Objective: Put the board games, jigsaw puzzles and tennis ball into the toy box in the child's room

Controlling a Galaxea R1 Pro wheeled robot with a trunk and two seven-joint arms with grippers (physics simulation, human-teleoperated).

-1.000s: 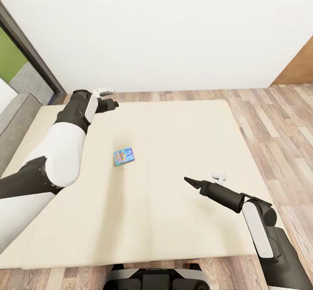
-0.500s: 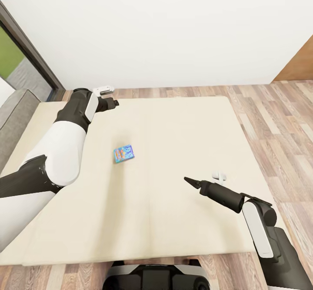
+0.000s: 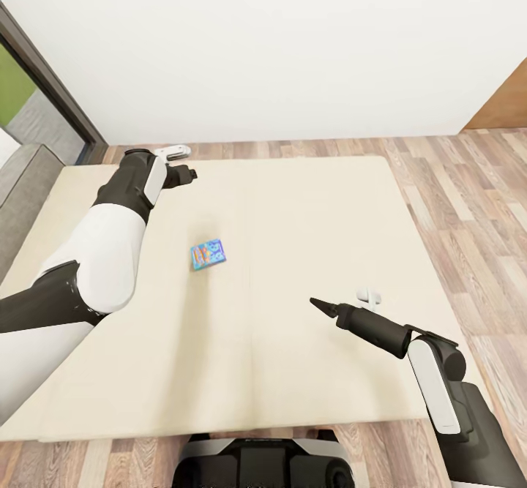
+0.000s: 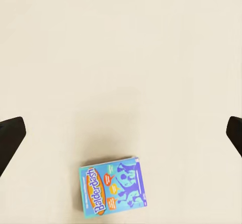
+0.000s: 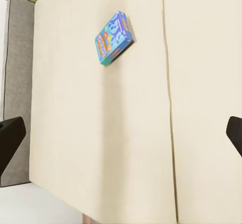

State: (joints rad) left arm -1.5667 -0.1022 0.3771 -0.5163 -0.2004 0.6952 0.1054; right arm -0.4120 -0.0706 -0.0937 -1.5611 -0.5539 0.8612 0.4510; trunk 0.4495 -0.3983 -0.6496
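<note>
A small, mostly blue board game (image 3: 208, 254) lies flat on the beige bed (image 3: 307, 210), left of its middle. My left gripper (image 3: 187, 174) hangs over the bed's far left part, beyond the game and apart from it. In the left wrist view its fingertips (image 4: 10, 139) stand wide apart, open, with the board game (image 4: 113, 184) below them. My right gripper (image 3: 316, 303) hovers over the bed's near right part, pointing toward the game. The right wrist view shows it open and empty, with the board game (image 5: 114, 38) some way ahead.
The grey headboard (image 3: 18, 188) runs along the bed's left side, beside a dark-framed window (image 3: 44, 78). A white wall stands behind the bed. Wood-plank floor (image 3: 476, 203) lies to the right, and a brown wooden panel (image 3: 505, 111) shows at the far right.
The whole picture has shifted a little, so the camera moved: bed and game sit slightly higher in the frame. Both arms hold the same pose and both grippers stay open.
</note>
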